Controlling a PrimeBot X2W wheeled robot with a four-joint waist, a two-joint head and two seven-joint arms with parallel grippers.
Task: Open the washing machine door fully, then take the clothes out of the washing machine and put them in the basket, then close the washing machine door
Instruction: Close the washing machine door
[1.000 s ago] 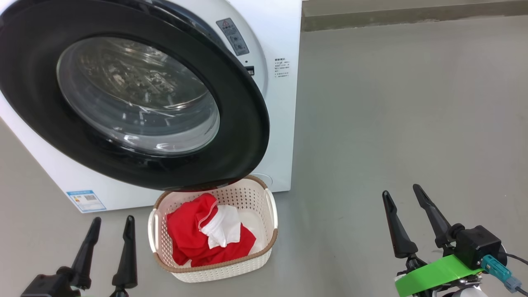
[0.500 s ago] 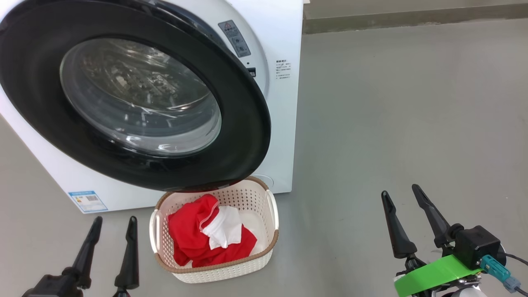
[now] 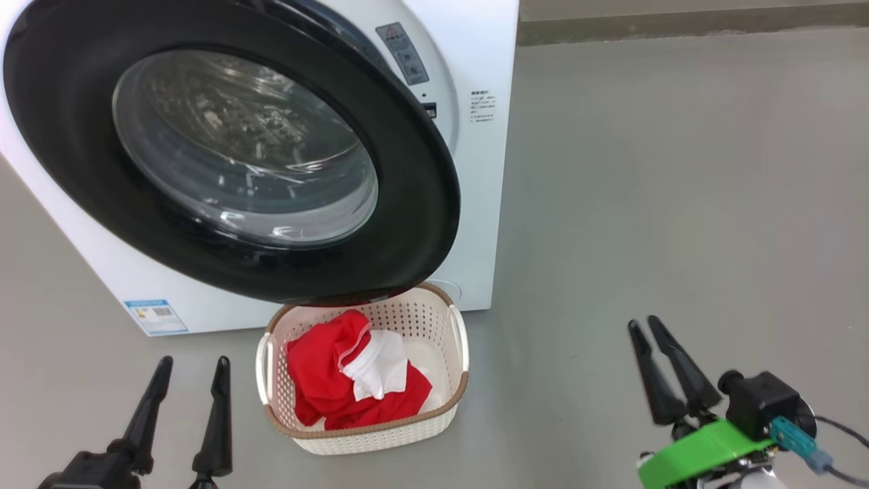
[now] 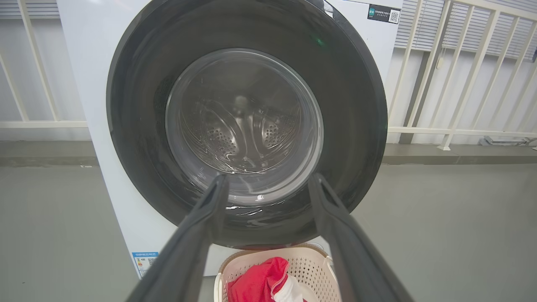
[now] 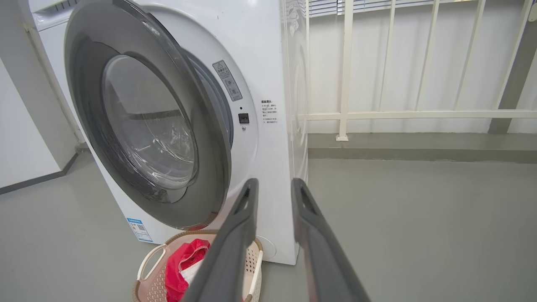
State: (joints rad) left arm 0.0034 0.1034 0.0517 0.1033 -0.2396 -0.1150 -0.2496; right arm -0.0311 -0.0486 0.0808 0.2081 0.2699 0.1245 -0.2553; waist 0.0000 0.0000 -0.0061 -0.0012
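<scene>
The washing machine (image 3: 475, 54) stands at the upper left. Its washing machine door (image 3: 421, 204) hangs ajar, swung out at an angle from the front (image 5: 260, 75). Below the door's lower edge the basket (image 3: 380, 435) rests on the floor with the red and white clothes (image 3: 326, 380) inside. My left gripper (image 3: 193, 361) is open, low and left of the basket, pointing at the door glass (image 4: 243, 126). My right gripper (image 3: 643, 322) hovers over the floor well right of the basket, its fingers (image 5: 247, 209) narrowed to a small gap with nothing between them.
Grey floor spreads wide to the right of the machine. A raised concrete kerb (image 5: 419, 147) and a white railing (image 5: 344, 84) run behind it. A white wall (image 5: 25, 147) stands left of the machine.
My right gripper's fingers have drawn closer together. The head view has shifted a little, sliding the whole scene rightward. The left gripper, basket and door keep their places.
</scene>
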